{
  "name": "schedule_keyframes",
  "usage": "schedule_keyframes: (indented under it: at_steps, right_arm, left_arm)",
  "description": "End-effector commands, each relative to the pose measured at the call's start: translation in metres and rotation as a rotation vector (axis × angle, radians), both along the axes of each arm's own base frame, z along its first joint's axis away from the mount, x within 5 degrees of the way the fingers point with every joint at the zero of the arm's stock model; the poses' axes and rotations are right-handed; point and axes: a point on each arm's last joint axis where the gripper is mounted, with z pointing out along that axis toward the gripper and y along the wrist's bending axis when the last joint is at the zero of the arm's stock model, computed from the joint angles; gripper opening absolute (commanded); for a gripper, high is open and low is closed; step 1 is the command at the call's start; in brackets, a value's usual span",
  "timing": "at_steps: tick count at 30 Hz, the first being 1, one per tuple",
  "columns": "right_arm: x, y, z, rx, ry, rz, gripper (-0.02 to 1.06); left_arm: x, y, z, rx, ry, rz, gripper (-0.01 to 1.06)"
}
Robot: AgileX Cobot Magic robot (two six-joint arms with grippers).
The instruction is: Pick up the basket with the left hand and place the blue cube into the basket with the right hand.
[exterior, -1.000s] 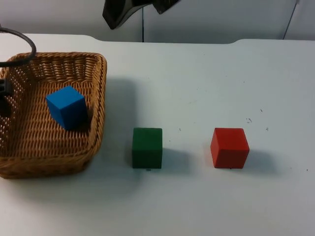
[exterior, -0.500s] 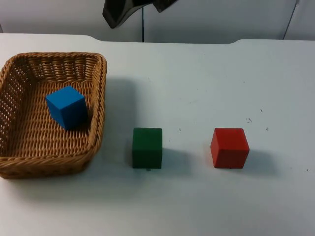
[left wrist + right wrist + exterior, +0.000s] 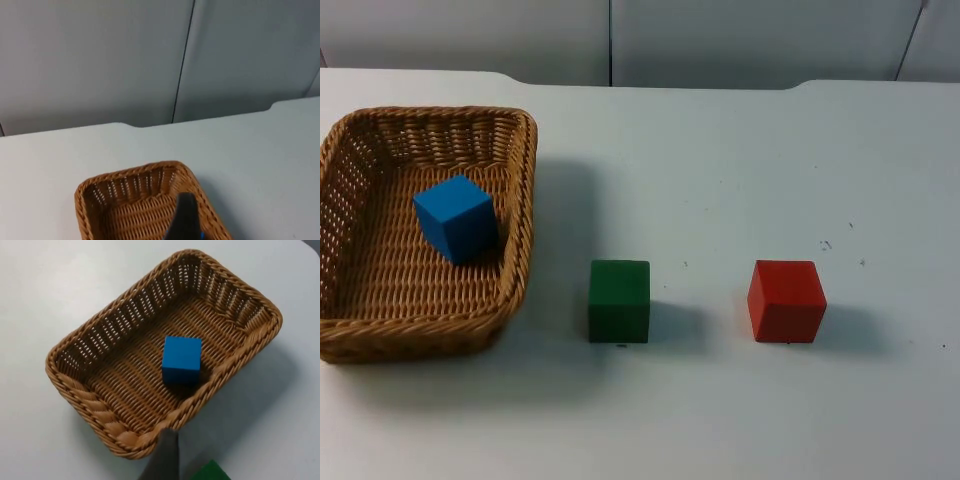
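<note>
One blue cube sits inside the wicker basket, which rests on the white table beside the green cube. I cannot tell either claw's opening. I judge both arms should park well apart from the basket.

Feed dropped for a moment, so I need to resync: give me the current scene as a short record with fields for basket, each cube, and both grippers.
basket: wicker basket resting on the white table, on the left arm's side
blue cube: blue cube inside the basket, near its right wall
green cube: green cube on the table, just right of the basket, apart from it
red cube: red cube on the table, right of the green cube
left gripper: not holding the basket
right gripper: holds nothing
</note>
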Motion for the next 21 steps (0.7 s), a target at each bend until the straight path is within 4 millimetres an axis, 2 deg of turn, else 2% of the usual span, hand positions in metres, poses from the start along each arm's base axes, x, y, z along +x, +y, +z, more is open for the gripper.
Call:
schedule_keyframes:
  at_steps: [1,6,12,15,21]
  right_arm:
    - [-0.017,-0.008,-0.002,0.037,-0.060,0.010,0.77]
    - [-0.053,-0.040,-0.026,0.073,-0.076,-0.018,0.77]
    - [-0.074,-0.061,-0.043,0.072,-0.064,-0.033,0.77]
    - [-0.088,-0.075,-0.049,0.067,-0.054,-0.035,0.77]
    - [-0.109,-0.095,-0.046,0.083,-0.069,-0.032,0.77]
  left_arm:
    - [-0.015,0.000,0.000,0.019,0.047,0.004,0.67]
    - [-0.045,-0.005,0.001,0.045,0.091,-0.052,0.67]
    - [-0.066,-0.009,-0.001,0.085,0.126,-0.109,0.67]
    - [-0.082,-0.012,-0.002,0.105,0.149,-0.151,0.67]
    - [-0.105,-0.016,-0.005,0.119,0.180,-0.201,0.70]
